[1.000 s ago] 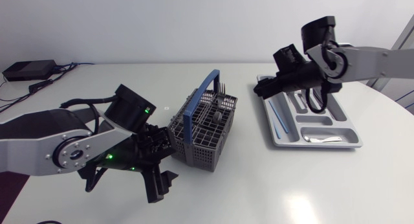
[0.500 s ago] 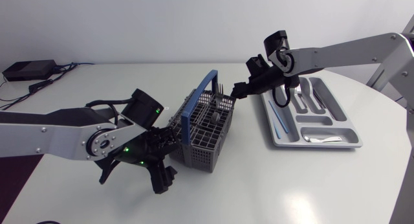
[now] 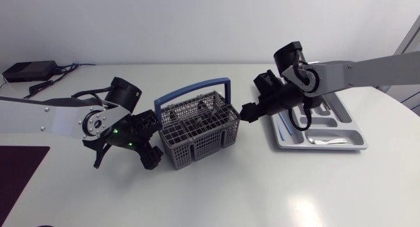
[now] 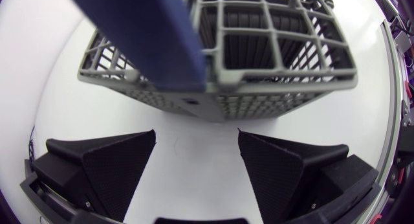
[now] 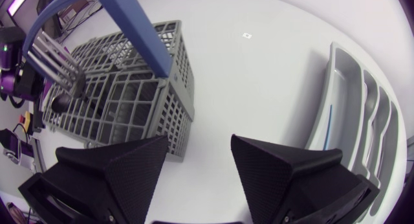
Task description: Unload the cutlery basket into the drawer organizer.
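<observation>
The cutlery basket [image 3: 197, 125] stands upright on the white table [image 3: 262, 187], between the two arms and well apart from the drawer organizer [image 3: 321, 147], which lies flat behind the right arm. The head view alone shows this whole layout: the left gripper [image 3: 152, 140] low at the basket's left wall, and the right gripper [image 3: 248, 112] just beside its right rim; contact there cannot be told. The left wrist view shows the left gripper [image 4: 197, 172] with its fingers spread and nothing between them. Bare table separates their tips from the basket [image 4: 259, 62] ahead. The right wrist view shows the right gripper [image 5: 197, 169] likewise spread and empty, with the basket [image 5: 129, 94] ahead of one finger and the organizer [image 5: 349, 101] beside the other. Only this view resolves metal fork tines [image 5: 55, 56] rising above the basket rim. The basket is a grey plastic lattice of square cells with a smooth blue arched handle [image 3: 190, 92]. The organizer is a grey moulded tray with long rounded compartments, holding a thin blue item [image 3: 281, 122] and a pale utensil [image 3: 325, 141]. The gripper fingers are matte black wedges with a fine textured surface. Green indicator lights [image 3: 113, 130] glow on the left arm.
</observation>
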